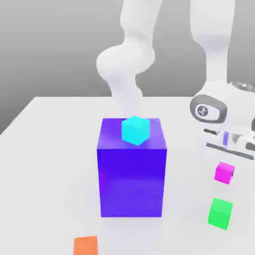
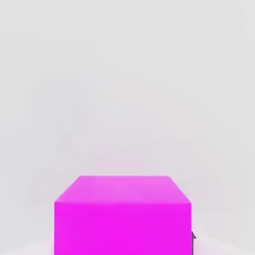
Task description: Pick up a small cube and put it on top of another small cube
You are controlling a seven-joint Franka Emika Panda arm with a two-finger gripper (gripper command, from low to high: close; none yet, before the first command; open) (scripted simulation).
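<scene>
The small bright magenta-pink cube (image 1: 224, 172) is toward the exterior view's right, just below the arm's white tool (image 1: 230, 149); whether the tool is spread or closed cannot be told; the hand view sees the same cube (image 2: 122, 215) close up against the bare desk. A small glossy green cube (image 1: 220, 212) lies near it; well apart to the left stands a big blue-purple block (image 1: 132, 169) with a small cyan cube (image 1: 135, 130) on top; a flat orange square (image 1: 85, 245) lies by the near edge.
</scene>
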